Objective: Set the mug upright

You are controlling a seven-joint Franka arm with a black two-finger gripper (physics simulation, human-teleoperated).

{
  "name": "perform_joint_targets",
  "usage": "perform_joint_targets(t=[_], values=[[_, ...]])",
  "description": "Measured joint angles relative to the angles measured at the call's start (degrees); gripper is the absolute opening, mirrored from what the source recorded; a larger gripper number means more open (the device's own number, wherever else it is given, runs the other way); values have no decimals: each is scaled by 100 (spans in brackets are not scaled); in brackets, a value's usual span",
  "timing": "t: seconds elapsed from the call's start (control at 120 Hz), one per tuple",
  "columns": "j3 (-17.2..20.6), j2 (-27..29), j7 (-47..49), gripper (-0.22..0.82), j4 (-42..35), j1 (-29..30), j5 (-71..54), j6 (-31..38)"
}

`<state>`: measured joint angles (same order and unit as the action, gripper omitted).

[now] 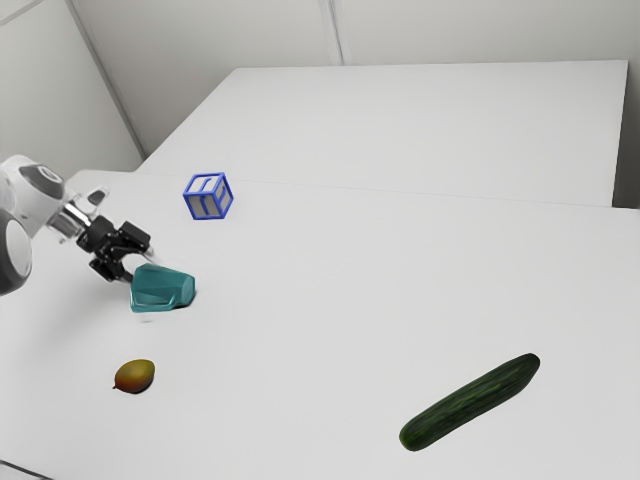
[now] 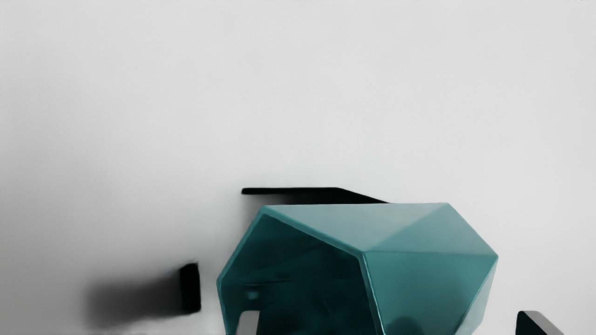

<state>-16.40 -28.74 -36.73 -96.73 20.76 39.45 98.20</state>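
The teal mug (image 1: 162, 289) lies on its side on the table, its faceted base end toward the exterior view's right. The gripper (image 1: 141, 268) is low at the mug's mouth end, with part of it hidden by the mug. In the wrist view, the open gripper (image 2: 392, 323) has its fingers wide apart. One fingertip (image 2: 248, 323) overlaps the dark mouth of the mug (image 2: 428, 284); whether it is inside cannot be told. The other fingertip stands past the base end, with a gap. The mug's lower part is cut off there, and its handle is not distinguishable.
A blue and white block (image 1: 208, 196) stands behind the mug in the exterior view. A mango (image 1: 135, 376) lies nearer the camera, and a cucumber (image 1: 470, 402) lies toward the exterior view's right. All rest on the white table (image 1: 330, 300).
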Motion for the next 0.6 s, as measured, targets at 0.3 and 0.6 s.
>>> perform_joint_targets(t=[0.3,0.6], values=[[-3,7,13,32,-156,39,392,-204],[-36,77,18,-3,-171,10,591,-405]])
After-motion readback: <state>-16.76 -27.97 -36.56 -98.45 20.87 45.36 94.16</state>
